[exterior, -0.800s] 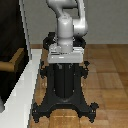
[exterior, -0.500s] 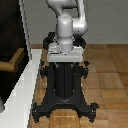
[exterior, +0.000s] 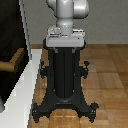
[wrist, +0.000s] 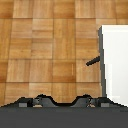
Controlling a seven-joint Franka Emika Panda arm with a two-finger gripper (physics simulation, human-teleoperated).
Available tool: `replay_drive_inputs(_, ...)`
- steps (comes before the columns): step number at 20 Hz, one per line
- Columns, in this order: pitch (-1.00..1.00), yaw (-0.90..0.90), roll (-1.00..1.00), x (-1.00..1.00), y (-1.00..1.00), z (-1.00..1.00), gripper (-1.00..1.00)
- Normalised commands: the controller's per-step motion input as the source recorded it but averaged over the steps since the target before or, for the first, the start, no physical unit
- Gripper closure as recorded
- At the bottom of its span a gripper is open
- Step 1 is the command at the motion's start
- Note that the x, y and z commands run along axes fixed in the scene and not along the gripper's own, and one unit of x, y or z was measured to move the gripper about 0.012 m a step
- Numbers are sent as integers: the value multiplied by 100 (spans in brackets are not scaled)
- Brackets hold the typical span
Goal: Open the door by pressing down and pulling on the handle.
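The door [exterior: 9, 35] is a tall dark panel at the exterior view's left, edged by a white frame [exterior: 23, 30]. The brass-brown handle [exterior: 13, 61] sticks out from the door at about mid height. In the wrist view the white tabletop [wrist: 116, 60] is seen from above, with a table leg showing as a short dark bar off its side. The grey-white arm [exterior: 67, 15] rises from its mount and leaves the top of the exterior view. The gripper shows in both views.
The black robot pedestal [exterior: 62, 75] stands in the middle on spreading feet [exterior: 65, 107]. A white tabletop [exterior: 20, 95] runs above the floor below the door. The floor is wood parquet [wrist: 50, 45].
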Motion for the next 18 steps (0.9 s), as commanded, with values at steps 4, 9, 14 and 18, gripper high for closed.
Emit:
replay_drive_inputs(4, 0, 0, 0, 0, 0, 25, -100)
replay_drive_inputs(9, 0, 0, 0, 0, -60, 0, -100)
replay_drive_inputs(14, 0, 0, 0, 0, -80, 0, -100)
replay_drive_inputs(18, 0, 0, 0, 0, -50, 0, -100)
